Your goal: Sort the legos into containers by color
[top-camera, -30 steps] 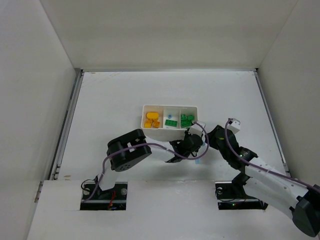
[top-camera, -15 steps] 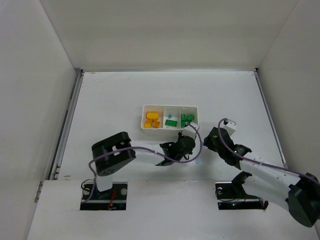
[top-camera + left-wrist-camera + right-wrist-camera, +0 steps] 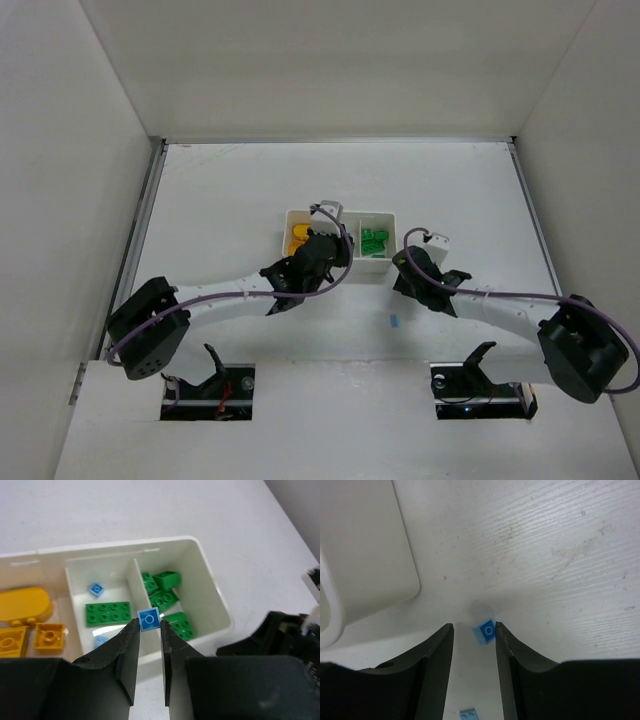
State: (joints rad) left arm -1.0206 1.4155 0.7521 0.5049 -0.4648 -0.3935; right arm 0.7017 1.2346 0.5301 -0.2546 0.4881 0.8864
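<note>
Tray (image 3: 215, 600) of three compartments stands on a white table (image 3: 250, 190), with the left claw (image 3: 148, 630) above it. The claw pinches a small blue brick (image 3: 148, 619) by its sides, stud toward the camera, over the wall between the middle and right compartments. In the left wrist view, yellow bricks (image 3: 22, 605) lie in the compartment at 9 o'clock. The middle one holds a flat green brick (image 3: 107, 614) and two pale blue pieces (image 3: 96, 588). A heap of green bricks (image 3: 167, 597) fills the one at 3 o'clock.

From above, the right claw (image 3: 405, 262) sits at the tray's 4 o'clock corner. Its jaws stand apart over the table, and a second blue brick (image 3: 485, 631) lies between them, close against the finger at 3 o'clock. Whether the brick touches that finger is unclear. A third blue brick (image 3: 466, 714) lies on the table at 6 o'clock of the second.
</note>
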